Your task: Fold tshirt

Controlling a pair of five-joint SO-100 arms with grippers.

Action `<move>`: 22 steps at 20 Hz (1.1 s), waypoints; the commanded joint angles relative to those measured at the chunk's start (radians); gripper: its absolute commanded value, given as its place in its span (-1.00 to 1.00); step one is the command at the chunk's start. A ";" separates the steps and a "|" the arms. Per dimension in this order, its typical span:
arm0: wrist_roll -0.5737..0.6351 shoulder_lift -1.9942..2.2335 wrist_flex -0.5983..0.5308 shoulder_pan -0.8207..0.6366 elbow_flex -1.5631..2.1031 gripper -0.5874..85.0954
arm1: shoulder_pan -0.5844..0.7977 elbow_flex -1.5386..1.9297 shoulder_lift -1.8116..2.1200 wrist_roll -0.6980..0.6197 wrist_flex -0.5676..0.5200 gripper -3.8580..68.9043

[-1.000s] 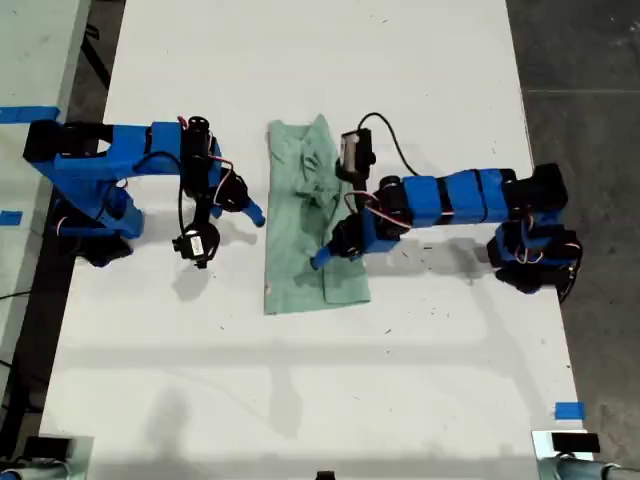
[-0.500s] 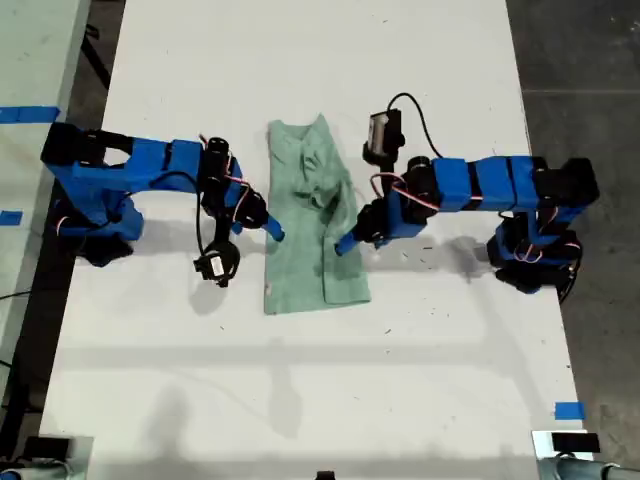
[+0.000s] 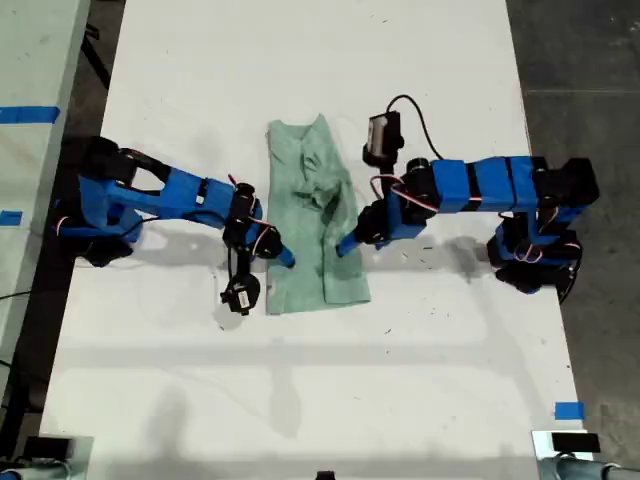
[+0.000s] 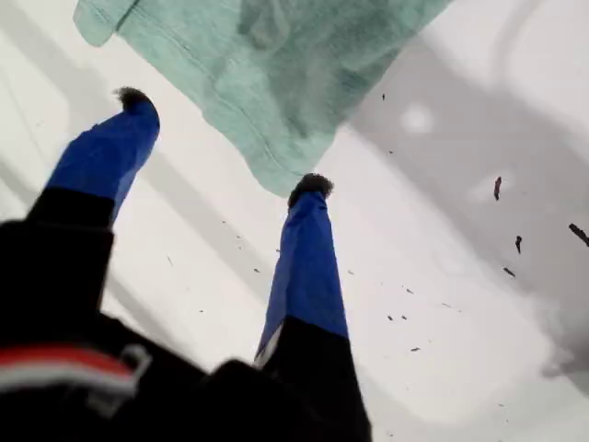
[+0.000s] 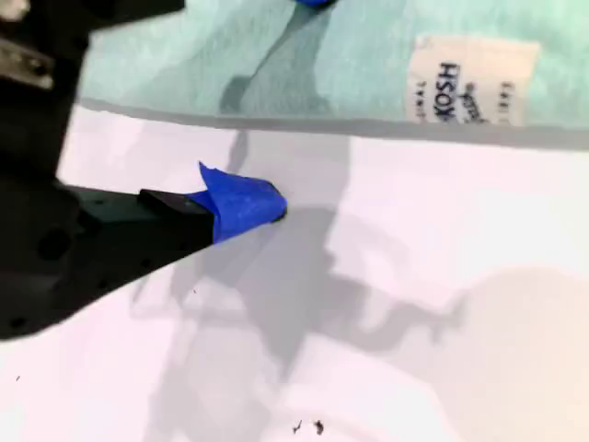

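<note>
The pale mint-green tshirt [image 3: 305,200] lies folded into a narrow strip in the middle of the white table [image 3: 300,400]. My first gripper [image 3: 345,245] reaches in from the exterior view's right and hovers open at the shirt's edge. In the first wrist view a hemmed corner of the tshirt [image 4: 276,55] lies just beyond the spread fingertips [image 4: 313,189] of my first gripper [image 4: 224,140]. My second gripper [image 3: 283,258] comes from the exterior view's left. It is open at the tshirt's [image 5: 322,64] straight edge, one fingertip [image 5: 248,203] over bare table. My second gripper [image 5: 281,101] holds nothing.
A white care label [image 5: 469,78] shows on the cloth. Small dark specks [image 4: 497,189] dot the table near my first gripper. Blue tape marks [image 3: 568,410] sit at the exterior view's lower right. Dark floor [image 3: 590,60] borders the table on that view's right.
The second arm has swung down and toward the tshirt, its gripper now at the cloth's edge. The first arm pulled back off the cloth to its edge a second ago, then held still.
</note>
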 commanded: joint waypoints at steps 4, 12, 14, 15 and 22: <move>-0.023 -0.029 -0.052 0.023 -0.075 -0.89 | 0.008 0.017 0.077 -0.009 -0.041 -0.14; -0.048 0.118 0.153 0.005 -0.117 -0.98 | 0.002 0.054 0.077 -0.006 -0.077 -0.14; -0.041 0.118 0.236 -0.003 -0.204 -0.98 | 0.000 0.058 0.077 -0.006 -0.080 -0.14; -0.040 0.118 0.267 -0.005 -0.247 -0.98 | -0.003 0.061 0.077 -0.005 -0.083 -0.14; 0.067 -0.124 0.333 -0.035 -0.609 -0.98 | -0.009 0.071 0.077 0.002 -0.095 -0.14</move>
